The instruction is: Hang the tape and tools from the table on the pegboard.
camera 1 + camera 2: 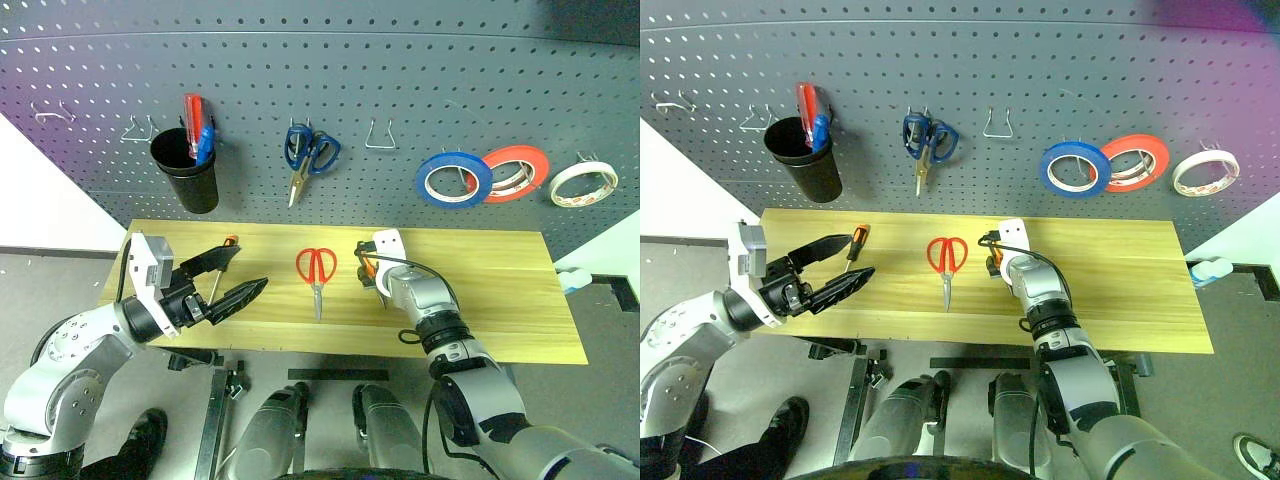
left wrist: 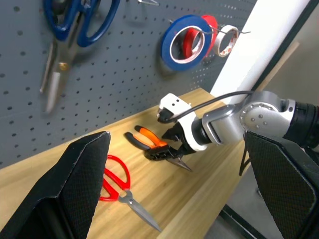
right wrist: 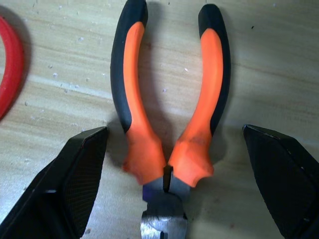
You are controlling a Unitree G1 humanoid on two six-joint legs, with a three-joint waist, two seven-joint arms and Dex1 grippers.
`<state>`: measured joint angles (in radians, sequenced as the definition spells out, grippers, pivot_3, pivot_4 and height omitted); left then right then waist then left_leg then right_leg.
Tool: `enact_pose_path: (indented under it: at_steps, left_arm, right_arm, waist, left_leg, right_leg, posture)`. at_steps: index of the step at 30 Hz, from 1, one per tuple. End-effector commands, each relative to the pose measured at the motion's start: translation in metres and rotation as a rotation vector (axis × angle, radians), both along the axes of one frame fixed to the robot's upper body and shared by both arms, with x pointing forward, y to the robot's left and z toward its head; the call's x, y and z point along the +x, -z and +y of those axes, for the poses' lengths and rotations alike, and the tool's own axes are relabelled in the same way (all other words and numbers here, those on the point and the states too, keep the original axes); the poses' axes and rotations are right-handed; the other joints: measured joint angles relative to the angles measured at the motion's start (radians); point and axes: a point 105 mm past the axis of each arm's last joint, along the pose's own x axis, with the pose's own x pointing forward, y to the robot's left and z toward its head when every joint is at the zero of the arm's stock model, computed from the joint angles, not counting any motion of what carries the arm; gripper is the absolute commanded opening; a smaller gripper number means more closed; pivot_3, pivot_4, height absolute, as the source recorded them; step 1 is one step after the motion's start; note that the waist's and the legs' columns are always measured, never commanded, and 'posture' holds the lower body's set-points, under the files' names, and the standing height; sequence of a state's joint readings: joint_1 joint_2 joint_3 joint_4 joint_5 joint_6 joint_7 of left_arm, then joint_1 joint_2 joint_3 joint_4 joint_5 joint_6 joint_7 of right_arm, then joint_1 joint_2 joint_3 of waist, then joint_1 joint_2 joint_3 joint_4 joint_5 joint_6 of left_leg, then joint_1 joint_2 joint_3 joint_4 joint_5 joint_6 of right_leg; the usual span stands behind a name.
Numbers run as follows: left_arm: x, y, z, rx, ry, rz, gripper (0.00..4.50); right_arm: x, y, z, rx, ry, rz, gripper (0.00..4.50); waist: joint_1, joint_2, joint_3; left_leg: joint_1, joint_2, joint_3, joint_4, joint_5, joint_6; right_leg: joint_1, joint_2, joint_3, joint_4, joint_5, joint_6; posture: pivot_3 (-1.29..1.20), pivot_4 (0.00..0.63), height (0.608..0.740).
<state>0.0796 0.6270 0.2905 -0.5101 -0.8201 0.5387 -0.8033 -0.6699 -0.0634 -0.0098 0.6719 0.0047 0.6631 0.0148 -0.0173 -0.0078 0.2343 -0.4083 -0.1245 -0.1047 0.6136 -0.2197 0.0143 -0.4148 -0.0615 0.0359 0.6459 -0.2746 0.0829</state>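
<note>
**Right pincer astride the pliers; blue tape already on the pegboard**

Your right pincer (image 3: pixel 169 194) sits low over the table (image 1: pixel 500 300), just right of centre in the head view. Its two black fingers (image 3: pixel 75 184) stand wide apart on either side of the orange-and-black pliers (image 3: pixel 169 104). Neither finger touches the handles, so nothing is held. The pliers lie flat on the wood, handles spread and pointing toward the pegboard (image 1: pixel 400 80).

Your left pincer (image 1: pixel 225 280) hovers at the lower left of the head view, above the near left part of the table. It is fully open and empty.

Items on the table:
- The thin screwdriver (image 1: pixel 222 262) lies near the left end, partly behind the left pincer's fingers.
- The red-handled scissors (image 1: pixel 316 270) lie in the middle, blades closed, tips pointing to the near edge, well apart from the pliers.

Items on the pegboard, left to right in the head view:
- A black cup (image 1: pixel 187 170) hangs at upper left and holds a red screwdriver (image 1: pixel 192 115) and a blue screwdriver (image 1: pixel 205 143).
- The blue-handled scissors (image 1: pixel 308 152) hang at upper centre, tips down.
- An empty wire hook (image 1: pixel 380 135) sits just right of them.
- The blue tape (image 1: pixel 453 178) hangs at upper right. It overlaps the edge of the red-orange roll (image 1: pixel 517 172) beside it.
- The cream-white roll (image 1: pixel 583 184) hangs furthest right, apart from the other two.
</note>
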Motion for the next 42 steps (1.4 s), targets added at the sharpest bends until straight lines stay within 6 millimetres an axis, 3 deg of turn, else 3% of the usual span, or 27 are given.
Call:
enact_pose_path:
  at_steps: [1, 6, 14, 23, 27, 38, 42]
  left_arm:
    - [-0.005, -0.01, 0.001, 0.008, 0.008, -0.045, 4.5]
    - [-0.004, -0.01, 0.001, 0.007, 0.007, -0.048, 4.5]
    - [-0.001, -0.012, 0.001, 0.001, 0.005, -0.05, 4.5]
    - [0.005, -0.01, 0.002, -0.006, 0.002, -0.053, 4.5]
    - [0.009, -0.009, 0.005, 0.002, -0.005, -0.064, 4.5]
    - [0.027, -0.011, 0.002, -0.004, 0.011, -0.106, 4.5]
    - [0.033, -0.011, -0.001, -0.017, 0.023, -0.117, 4.5]
  right_arm:
    - [-0.002, 0.004, -0.005, -0.021, 0.008, 0.012, 3.58]
    - [-0.005, 0.006, -0.001, -0.044, -0.034, 0.012, 2.16]
    - [-0.006, 0.009, 0.001, -0.046, -0.043, 0.021, 2.12]
    - [-0.007, -0.02, 0.022, 0.208, -0.18, -0.129, 2.12]
    - [-0.018, -0.025, 0.017, 0.291, -0.219, -0.162, 2.12]
    - [-0.057, -0.081, 0.018, 0.557, -0.377, -0.465, 2.12]
    - [-0.061, -0.099, 0.018, 0.611, -0.405, -0.56, 2.12]
  waist:
    - [0.001, 0.0, 0.003]
    - [0.001, -0.002, 0.008]
    - [0.001, -0.003, 0.011]
    - [0.0, -0.006, 0.014]
    - [0.002, -0.006, 0.014]
    - [-0.002, -0.006, 0.012]
    - [-0.003, -0.006, 0.008]
  left_leg:
    - [0.0, 0.0, 0.0, 0.0, 0.0, 0.0]
    - [0.0, 0.0, 0.0, 0.0, 0.0, 0.0]
    - [0.0, 0.0, 0.0, 0.0, 0.0, 0.0]
    - [-0.003, 0.0, 0.0, -0.002, 0.0, 0.0]
    - [-0.008, 0.0, 0.0, -0.002, 0.0, -0.001]
    - [-0.013, 0.0, -0.002, -0.001, 0.003, -0.006]
    - [-0.013, 0.0, -0.002, 0.0, 0.006, -0.011]
  right_leg:
    - [0.0, 0.0, 0.0, 0.0, 0.0, 0.0]
    - [0.0, 0.0, 0.0, 0.0, 0.0, -0.001]
    - [0.0, 0.0, 0.0, 0.0, 0.0, -0.001]
    - [-0.003, 0.0, 0.0, -0.002, 0.001, 0.002]
    - [-0.009, 0.0, -0.001, -0.001, 0.001, 0.002]
    - [-0.014, 0.0, -0.003, 0.001, 0.002, 0.001]
    - [-0.014, 0.0, -0.003, 0.002, 0.003, 0.001]
  posture:
    - [0.06, 0.288, 0.74]
    - [0.05, 0.29, 0.74]
    - [0.05, 0.29, 0.74]
    - [0.04, 0.267, 0.74]
    - [0.02, 0.245, 0.74]
    - [-0.05, 0.171, 0.74]
    - [-0.07, 0.143, 0.74]
